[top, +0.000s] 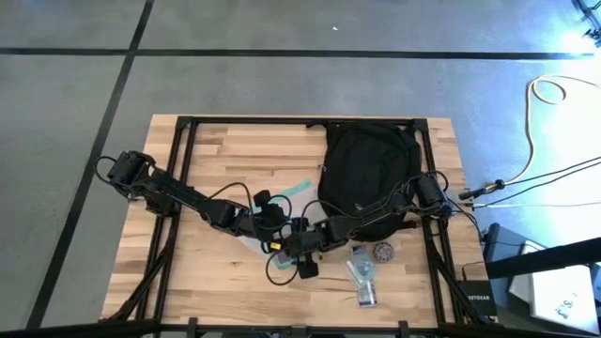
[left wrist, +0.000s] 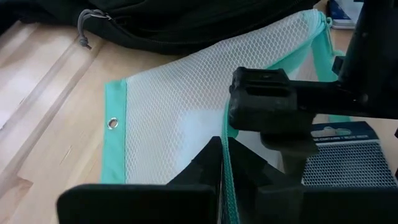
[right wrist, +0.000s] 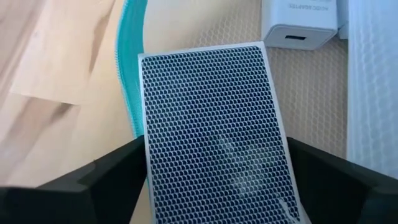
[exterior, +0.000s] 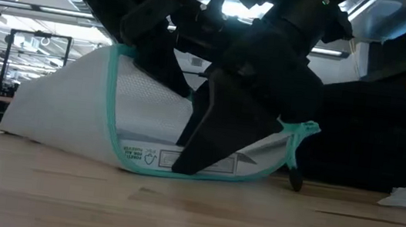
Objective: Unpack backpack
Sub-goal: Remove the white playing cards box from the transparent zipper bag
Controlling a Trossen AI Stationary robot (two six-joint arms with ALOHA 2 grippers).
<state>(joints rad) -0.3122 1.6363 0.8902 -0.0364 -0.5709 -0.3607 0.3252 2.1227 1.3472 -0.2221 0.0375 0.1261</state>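
Observation:
The black backpack (top: pixel 368 178) lies flat at the table's far right, untouched. A white mesh pouch with a teal edge (exterior: pixel 72 105) stands propped open at mid-table, its lower side on the wood. My left gripper (left wrist: pixel 225 146) is shut on the pouch's teal edge. My right gripper (right wrist: pixel 216 149) reaches down into the pouch's mouth, with a dark grid-patterned card (right wrist: pixel 214 124) between its fingers. The low view shows its dark fingers (exterior: pixel 207 145) inside the pouch. My left gripper pinches the pouch's teal edge band (left wrist: pixel 227 127) between its two shut fingers and holds that edge up off the table. The mesh slopes down from there to the wood. My right gripper has its fingers (right wrist: pixel 118 171) against the card's two long edges (right wrist: pixel 144 124), slanting down from above and lying along the card. The card's far end points into the pouch.
A white charger block (right wrist: pixel 298 22) and a white padded packet (right wrist: pixel 373 87) lie beyond the card. Clear packets (top: pixel 362 280) and a small round thing (top: pixel 383 251) lie near the front right. The dark frame rails (top: pixel 188 188) border the table.

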